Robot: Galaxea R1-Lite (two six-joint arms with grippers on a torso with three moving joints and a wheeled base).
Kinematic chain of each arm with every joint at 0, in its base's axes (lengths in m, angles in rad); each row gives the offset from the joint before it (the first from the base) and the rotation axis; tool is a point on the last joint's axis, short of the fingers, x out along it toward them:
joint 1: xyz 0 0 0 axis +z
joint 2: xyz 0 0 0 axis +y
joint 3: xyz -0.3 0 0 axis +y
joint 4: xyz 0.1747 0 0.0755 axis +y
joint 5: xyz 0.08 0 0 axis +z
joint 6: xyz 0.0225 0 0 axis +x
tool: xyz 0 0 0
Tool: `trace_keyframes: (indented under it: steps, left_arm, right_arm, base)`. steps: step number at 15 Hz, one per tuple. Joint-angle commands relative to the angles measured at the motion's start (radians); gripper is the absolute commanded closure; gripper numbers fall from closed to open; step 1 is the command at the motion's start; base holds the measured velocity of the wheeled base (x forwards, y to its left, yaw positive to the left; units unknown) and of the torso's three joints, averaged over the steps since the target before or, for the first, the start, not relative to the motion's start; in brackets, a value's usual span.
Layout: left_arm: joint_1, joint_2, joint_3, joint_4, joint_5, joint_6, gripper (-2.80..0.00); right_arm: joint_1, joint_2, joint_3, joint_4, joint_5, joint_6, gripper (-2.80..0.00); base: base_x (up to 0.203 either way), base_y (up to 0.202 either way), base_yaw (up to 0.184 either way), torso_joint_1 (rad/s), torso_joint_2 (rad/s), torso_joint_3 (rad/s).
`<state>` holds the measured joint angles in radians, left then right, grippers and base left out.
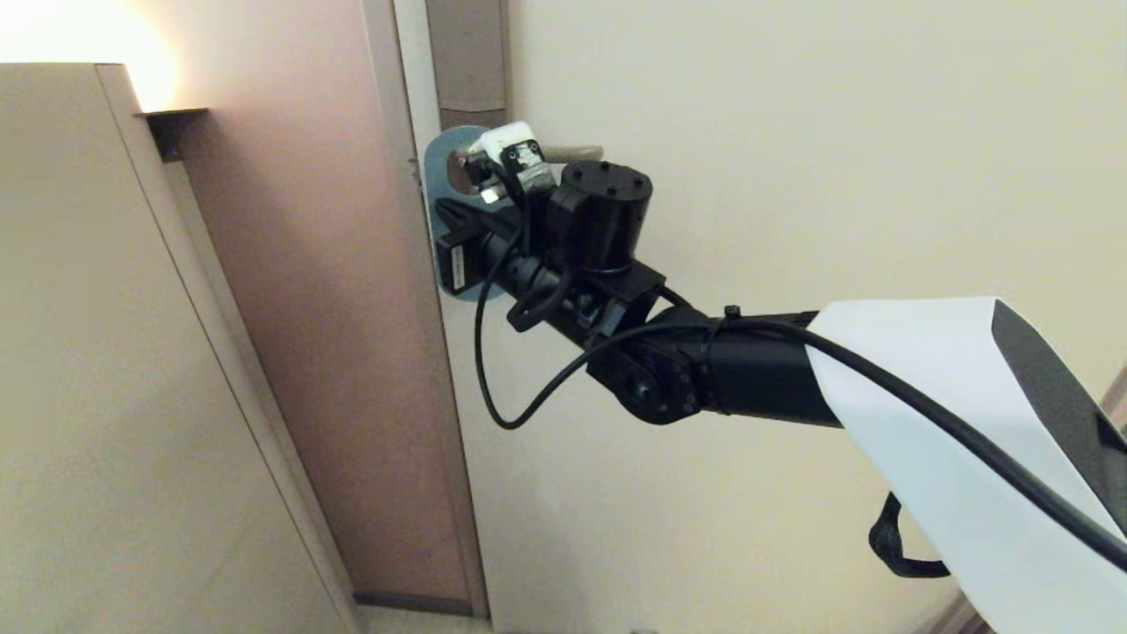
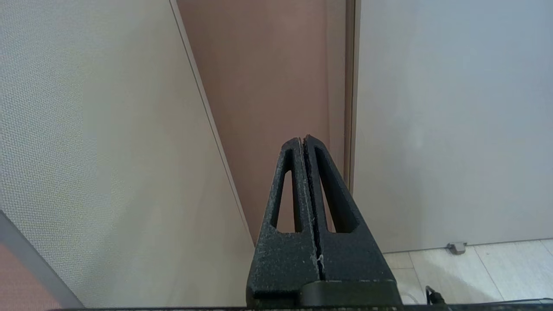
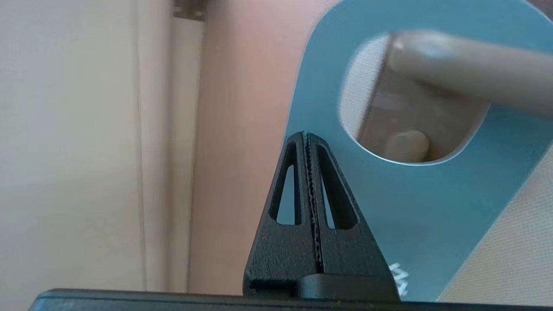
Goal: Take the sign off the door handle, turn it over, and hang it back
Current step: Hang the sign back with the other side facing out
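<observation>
The sign [image 3: 410,203] hangs blue face out, its round hole over the door handle [image 3: 466,65], a beige lever on a brown-grey plate [image 3: 389,116]. A bit of white text [image 3: 399,276] shows near its lower part. My right gripper [image 3: 306,134] is shut with nothing between the fingers, its tip just in front of the sign's edge, below the hole. In the head view the right arm reaches up to the sign [image 1: 440,158] and covers most of it. My left gripper [image 2: 302,139] is shut and empty, parked low, away from the door.
The cream door [image 1: 792,176] fills the right side, its frame [image 1: 423,352] beside a pinkish-brown wall strip [image 1: 335,308]. A beige panel [image 1: 106,352] stands close on the left. A black cable loop [image 1: 493,387] hangs under the right wrist. A door stop [image 2: 456,247] sits at floor level.
</observation>
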<state>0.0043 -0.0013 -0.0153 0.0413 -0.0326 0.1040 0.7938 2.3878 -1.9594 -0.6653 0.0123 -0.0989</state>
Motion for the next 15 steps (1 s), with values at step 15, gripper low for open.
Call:
trace_keyframes:
  steps: [15]
  left_arm:
    - [0.0,0.001,0.001,0.0,0.0,0.0,0.0]
  right_arm:
    - [-0.002,-0.025,0.031,-0.063,-0.149,-0.039,0.0]
  base:
    - [0.0,0.0,0.0,0.0,0.0,0.0]
